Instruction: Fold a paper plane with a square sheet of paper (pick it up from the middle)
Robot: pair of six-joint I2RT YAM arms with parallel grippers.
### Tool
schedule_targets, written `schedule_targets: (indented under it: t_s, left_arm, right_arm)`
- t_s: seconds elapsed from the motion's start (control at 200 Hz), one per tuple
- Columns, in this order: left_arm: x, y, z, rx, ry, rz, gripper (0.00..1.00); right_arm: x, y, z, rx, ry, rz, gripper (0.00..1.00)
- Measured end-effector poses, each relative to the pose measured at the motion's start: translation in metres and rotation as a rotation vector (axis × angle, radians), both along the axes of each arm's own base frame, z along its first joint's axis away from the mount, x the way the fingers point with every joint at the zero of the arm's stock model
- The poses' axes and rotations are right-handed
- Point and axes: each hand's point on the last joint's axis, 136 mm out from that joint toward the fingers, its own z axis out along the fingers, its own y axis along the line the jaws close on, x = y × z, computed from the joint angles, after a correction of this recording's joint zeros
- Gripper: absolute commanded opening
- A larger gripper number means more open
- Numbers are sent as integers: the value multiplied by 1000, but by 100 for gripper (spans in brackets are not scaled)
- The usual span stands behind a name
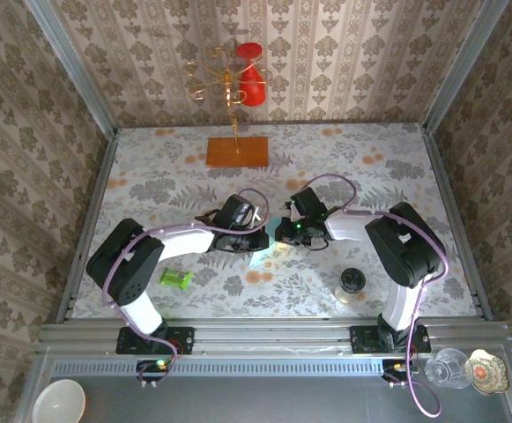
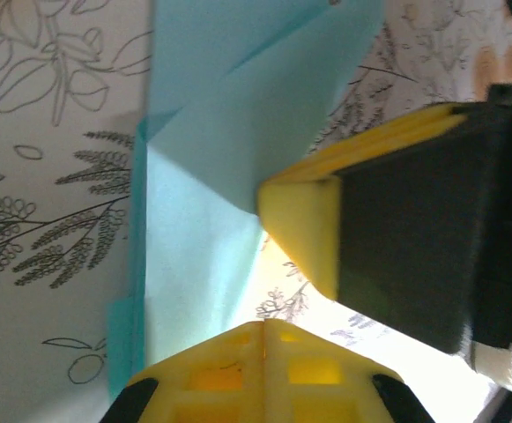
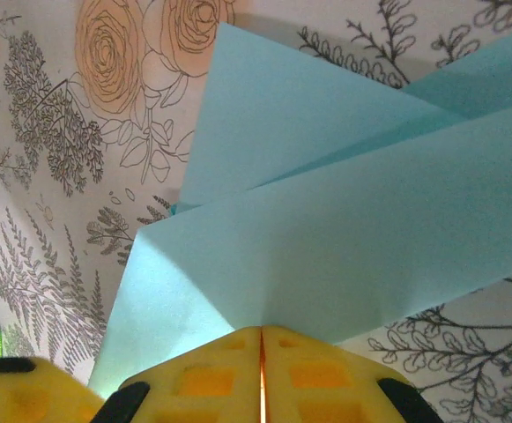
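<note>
- A patterned floral tabletop (image 1: 150,189) is seen from above, boxed in by wallpapered walls, with two robot arms reaching in from its near edge.
- The two arms meet near the middle of the tabletop, over a light-blue sheet of paper (image 1: 263,256).
- The sheet of paper is partly folded. Angled flaps and creases show in both wrist views, and it lies between the two end effectors.
- The left end effector (image 2: 263,324) is clenched, its yellow fingers pressed together with only a thin seam between them. An edge of the sheet of paper (image 2: 229,150) runs right into the fingertips, so it appears to pinch the paper.
- The right end effector (image 3: 261,330) is also clenched, its fingertips nipping a folded edge of the sheet of paper (image 3: 370,229).
- In the left wrist view, the right end effector's yellow finger and black body sit just beside the paper.
- An orange wooden board (image 1: 237,152) lies at the far side of the tabletop, the base of a gold wire stand (image 1: 225,79).
- A small green cylinder (image 1: 176,279) lies near the left arm.
- A dark-lidded jar (image 1: 352,284) stands near the right arm.
</note>
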Motion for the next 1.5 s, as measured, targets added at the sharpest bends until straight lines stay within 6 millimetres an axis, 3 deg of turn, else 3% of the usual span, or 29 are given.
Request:
schedule_targets:
  t_s: [0.395,0.765,1.1,1.501]
  left_arm:
    - [-8,4,-24,82,67,-50,0]
    - [-14,8,-27,104,83,-62,0]
    - [-45,20,-22,140,116,-99,0]
    - [-58,21,-14,150,118,-126,0]
  right_arm:
    - [7,-9,-1,-38,11,65,11]
    - [9,-9,-2,-69,45,82,10]
    - [9,-9,-3,-72,50,84,10]
    - [9,-9,-3,-72,50,84,10]
